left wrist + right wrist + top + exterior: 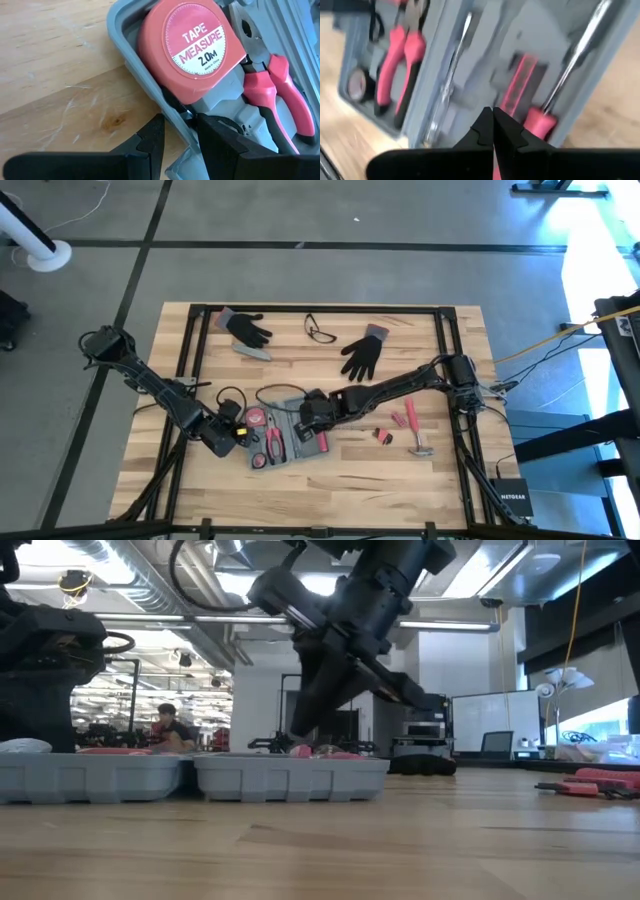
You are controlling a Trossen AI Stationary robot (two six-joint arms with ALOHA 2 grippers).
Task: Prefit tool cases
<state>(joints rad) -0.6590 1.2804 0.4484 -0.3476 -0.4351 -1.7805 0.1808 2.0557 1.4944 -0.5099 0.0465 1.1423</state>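
The tool case (288, 436) lies open and flat on the table, a grey tray with a pink tape measure (192, 50), pink-handled pliers (272, 95) and screwdrivers (570, 60) in its recesses. In the low view its two halves (290, 778) stand side by side on the wood. My left gripper (180, 125) is at the case's left end, beside the tape measure. My right gripper (493, 111) is shut, its tips just over the case's right half, near a pink-handled tool (517, 82). My left gripper has the case's left-end wall (176, 114) between its two fingers, one finger (220, 140) inside by the tape measure and one (150, 142) outside over the wood. It comes slanting down from the table's left. The case rests flat on the table. My right gripper: whether its shut tips touch the case or a tool, I cannot tell.
Two black gloves (248, 328) (365, 352), a pair of glasses (320, 330) and a small grey bar (255, 352) lie at the far side. A hammer (420, 446), pink tools (405, 418) and a small piece (383, 436) lie right of the case.
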